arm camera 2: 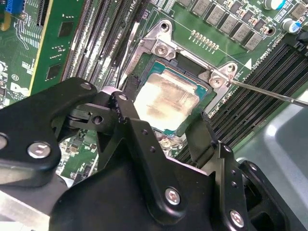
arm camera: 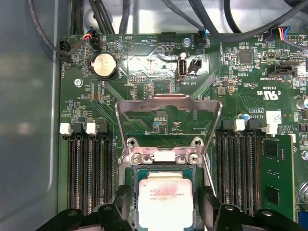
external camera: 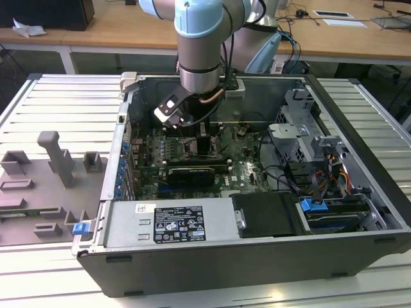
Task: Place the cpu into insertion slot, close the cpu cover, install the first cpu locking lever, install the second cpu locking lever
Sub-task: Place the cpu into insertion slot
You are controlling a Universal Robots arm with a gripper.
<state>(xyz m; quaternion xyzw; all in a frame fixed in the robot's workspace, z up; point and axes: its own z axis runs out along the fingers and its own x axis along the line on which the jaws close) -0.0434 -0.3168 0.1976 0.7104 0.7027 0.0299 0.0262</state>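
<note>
The cpu (arm camera: 165,209) (arm camera 2: 166,98), a pale silvery square chip, lies flat in the insertion slot (arm camera: 132,175) on the green motherboard. My gripper (arm camera: 165,192) (arm camera 2: 166,118) hangs directly over it, open. Its black fingers (arm camera: 122,195) stand either side of the chip with a small gap on each side. The cpu cover (arm camera: 168,100), a thin metal frame with an open window, stands flipped up behind the slot. A thin locking lever (arm camera 2: 269,94) sticks out beside the slot. In the exterior view the gripper (external camera: 202,138) reaches down into the open computer case (external camera: 257,256).
Rows of black memory slots (arm camera: 89,173) flank the slot on both sides. A coin battery (arm camera: 105,65) and black cables (arm camera: 110,17) lie beyond the cover. A drive cage (external camera: 302,128) and a power supply (external camera: 173,224) crowd the case. A grey fixture tray (external camera: 51,179) sits at the exterior view's left.
</note>
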